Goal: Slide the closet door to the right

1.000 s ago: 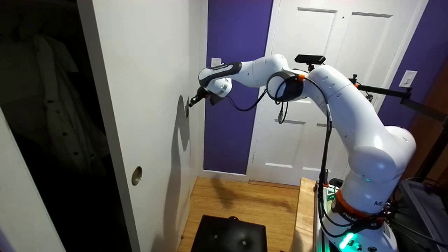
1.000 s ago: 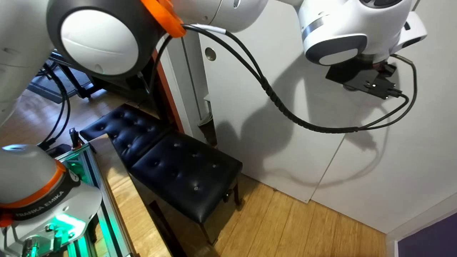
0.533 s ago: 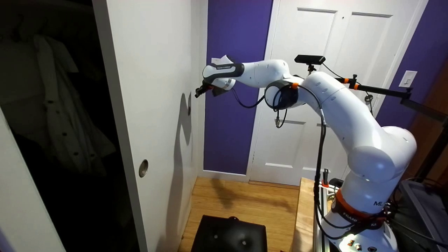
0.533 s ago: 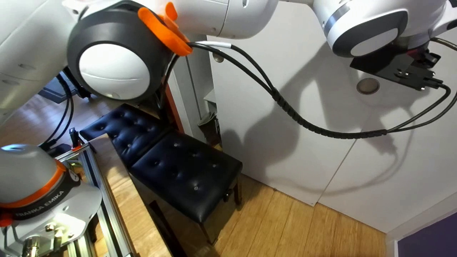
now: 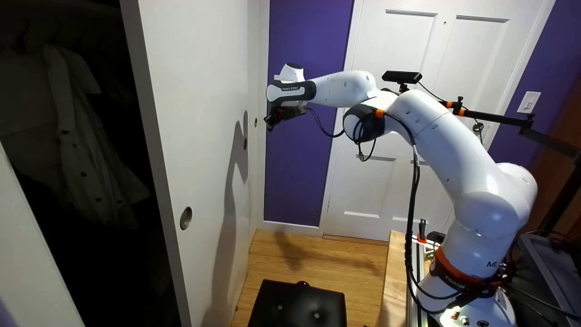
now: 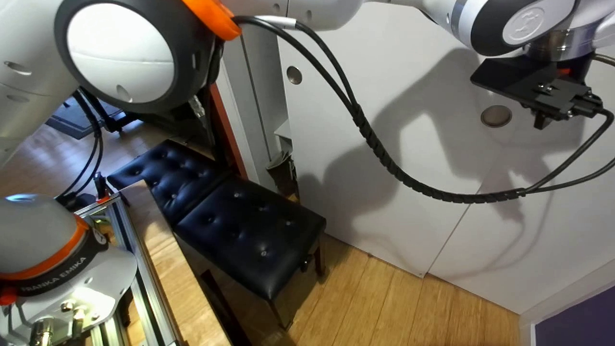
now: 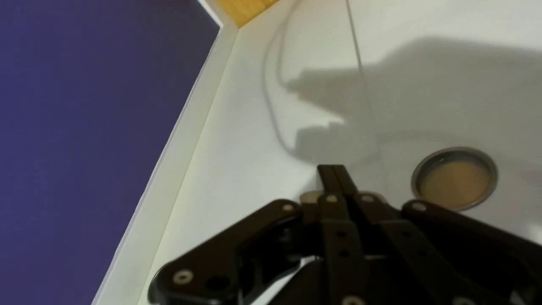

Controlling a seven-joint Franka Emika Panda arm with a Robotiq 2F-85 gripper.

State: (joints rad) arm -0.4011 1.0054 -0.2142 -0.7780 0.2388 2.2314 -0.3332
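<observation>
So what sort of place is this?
Likely a home, perhaps a bedroom: there's a white closet door, a pale garment hanging in the dark beyond it, and a purple wall.

Stood on base (image 5: 488,311), glowing white down low. Slanted upper arm (image 5: 449,143) up & over in an ext. view, bent at elbow (image 5: 370,126), & held forearm (image 5: 342,88) out approx. level. Ended in wrist (image 5: 290,92) w/ gripper (image 7: 333,173) below, tilted tips-down. Had both fingers (image 7: 324,176) tight together in wrist view, side by side w/ just a thin seam btwn. Splayed dark links (image 7: 245,233) out either side behind tips. Was cropped along top edge in an ext. view, big round elbow cap (image 6: 120,53) & all. Mostly hid gripper there behind flat black plate (image 6: 514,79) at wrist.
</observation>
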